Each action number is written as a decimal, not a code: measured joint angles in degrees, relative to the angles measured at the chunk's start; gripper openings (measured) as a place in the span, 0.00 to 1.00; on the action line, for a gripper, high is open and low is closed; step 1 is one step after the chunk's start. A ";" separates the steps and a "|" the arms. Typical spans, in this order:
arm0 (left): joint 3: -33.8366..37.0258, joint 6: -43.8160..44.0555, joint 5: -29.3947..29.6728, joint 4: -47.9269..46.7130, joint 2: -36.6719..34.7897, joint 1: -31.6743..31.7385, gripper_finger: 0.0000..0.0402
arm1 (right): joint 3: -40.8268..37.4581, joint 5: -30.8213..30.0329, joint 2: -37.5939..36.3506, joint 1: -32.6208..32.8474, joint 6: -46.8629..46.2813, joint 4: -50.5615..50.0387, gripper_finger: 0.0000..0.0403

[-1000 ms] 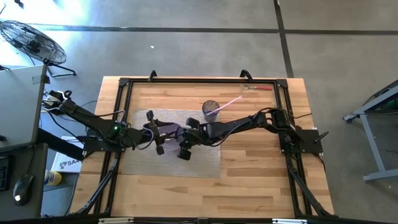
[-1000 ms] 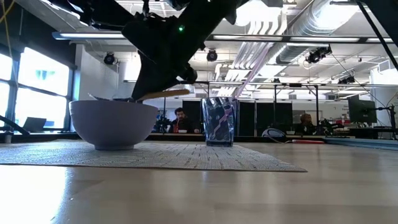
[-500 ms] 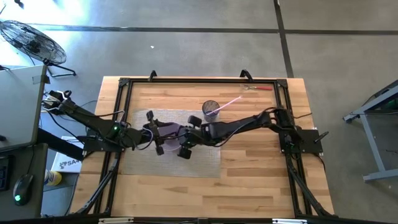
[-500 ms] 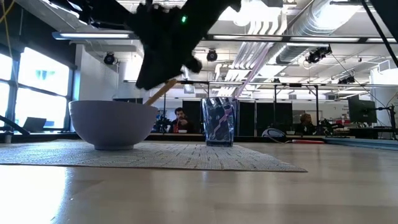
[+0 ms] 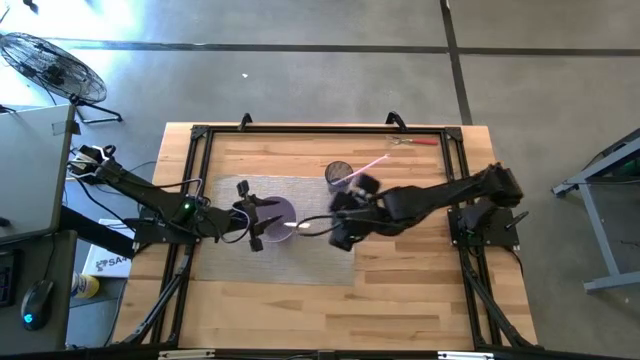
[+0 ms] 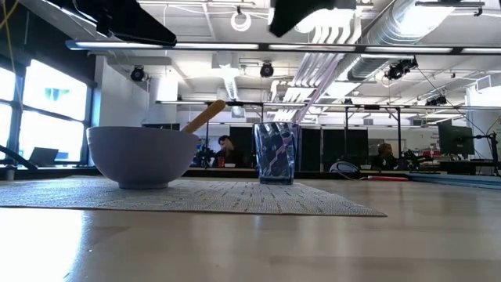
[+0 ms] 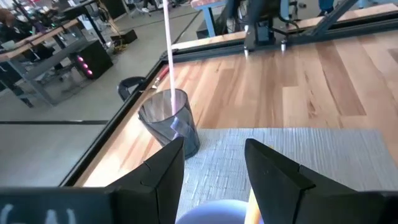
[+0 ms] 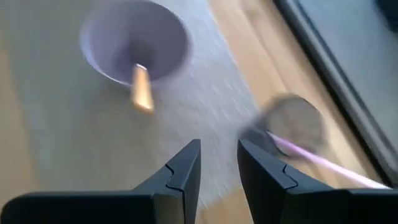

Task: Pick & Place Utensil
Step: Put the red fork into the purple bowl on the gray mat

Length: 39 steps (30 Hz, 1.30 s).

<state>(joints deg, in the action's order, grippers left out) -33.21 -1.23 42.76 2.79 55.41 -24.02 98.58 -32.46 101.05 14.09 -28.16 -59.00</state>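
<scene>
A lavender bowl (image 5: 277, 211) stands on the grey mat (image 5: 320, 258). A wooden utensil (image 6: 202, 116) rests in the bowl, its lower end inside and its handle leaning on the rim, slanting up toward the table's right. No gripper touches it. My right gripper (image 8: 217, 168) hovers above the mat to the right of the bowl, open with nothing between its fingers. My left gripper (image 7: 214, 168) hangs open above the bowl's left side, clear of it.
A clear cup (image 5: 339, 176) with a pink straw (image 5: 372, 163) stands at the mat's far edge, close to my right arm. A red-handled tool (image 5: 415, 141) lies by the table's far edge. A black frame (image 5: 200, 135) runs round the table.
My right gripper has let go of the wooden utensil, then risen and drawn back toward the table's right edge. The utensil's handle, level a second ago, has tipped to a slant and now leans on the bowl's rim.
</scene>
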 joint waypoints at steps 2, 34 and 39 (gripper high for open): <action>0.00 0.01 -0.48 0.00 -0.01 0.01 0.41 | -0.04 -2.33 -2.09 1.26 -3.66 -5.14 0.25; -0.09 0.10 -4.91 0.08 -0.03 0.01 0.41 | -43.53 -3.84 -40.50 0.50 -46.61 -16.29 0.24; -0.09 0.08 -4.91 0.09 -0.03 0.01 0.41 | -46.42 -11.85 -48.71 -9.69 -46.73 -10.62 0.24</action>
<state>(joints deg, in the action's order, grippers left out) -33.30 -1.15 37.85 2.87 55.37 -24.01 52.16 -44.32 52.34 4.39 -74.89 -69.62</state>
